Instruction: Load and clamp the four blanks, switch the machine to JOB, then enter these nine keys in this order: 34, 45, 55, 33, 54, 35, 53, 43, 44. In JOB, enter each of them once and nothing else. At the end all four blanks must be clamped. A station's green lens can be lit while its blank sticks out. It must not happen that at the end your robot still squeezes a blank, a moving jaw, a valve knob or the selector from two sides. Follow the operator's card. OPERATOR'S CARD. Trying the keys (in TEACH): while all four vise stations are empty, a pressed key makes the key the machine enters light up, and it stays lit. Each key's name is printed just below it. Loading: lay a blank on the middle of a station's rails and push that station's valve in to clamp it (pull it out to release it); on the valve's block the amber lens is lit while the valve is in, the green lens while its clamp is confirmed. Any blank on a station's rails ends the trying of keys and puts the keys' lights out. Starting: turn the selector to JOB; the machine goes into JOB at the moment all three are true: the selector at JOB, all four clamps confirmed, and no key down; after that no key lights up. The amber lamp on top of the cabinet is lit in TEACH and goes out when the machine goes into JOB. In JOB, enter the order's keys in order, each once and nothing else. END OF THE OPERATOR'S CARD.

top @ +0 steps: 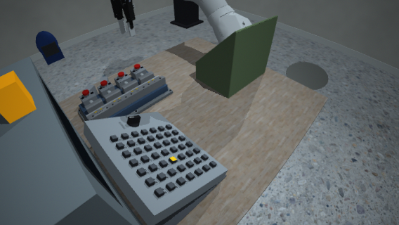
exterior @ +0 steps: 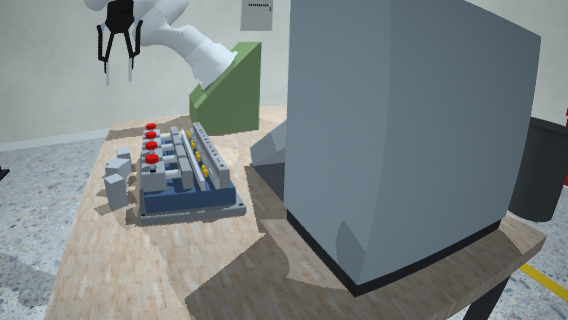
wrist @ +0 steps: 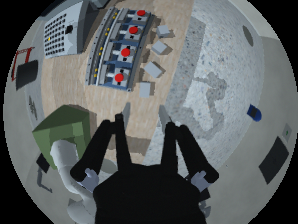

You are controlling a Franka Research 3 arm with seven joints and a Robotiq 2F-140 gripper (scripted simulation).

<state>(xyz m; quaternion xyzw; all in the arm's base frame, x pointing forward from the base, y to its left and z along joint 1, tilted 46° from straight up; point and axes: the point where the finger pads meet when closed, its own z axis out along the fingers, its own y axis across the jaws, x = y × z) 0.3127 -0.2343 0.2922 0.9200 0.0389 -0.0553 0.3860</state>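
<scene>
My gripper [top: 126, 30] [exterior: 119, 81] [wrist: 144, 109] is partly open and empty, high above the bench, beyond the vise row's robot-side end. Several grey blanks, among them one [exterior: 116, 191] and one [wrist: 144, 89], stand loose beside the vise row. The vise row [exterior: 190, 200] has red valve knobs [top: 86, 92] [exterior: 152, 159] [wrist: 119, 77]; I see no blank on its rails. Lens states are too small to tell. On the sloping key panel [top: 100, 127], one key [top: 173, 159] [wrist: 49, 39] glows yellow; its name is unreadable. The black selector [top: 133, 120] [wrist: 69, 30] sits at the panel's top; its setting is unclear.
The big grey cabinet [exterior: 340, 125] stands beside the key panel, with the bright amber lamp [top: 17, 100] on top. The green wedge [top: 247, 60] [exterior: 232, 100] [wrist: 60, 120] carries the arm at the bench's far end. The blanks stand between the valves and the bench edge.
</scene>
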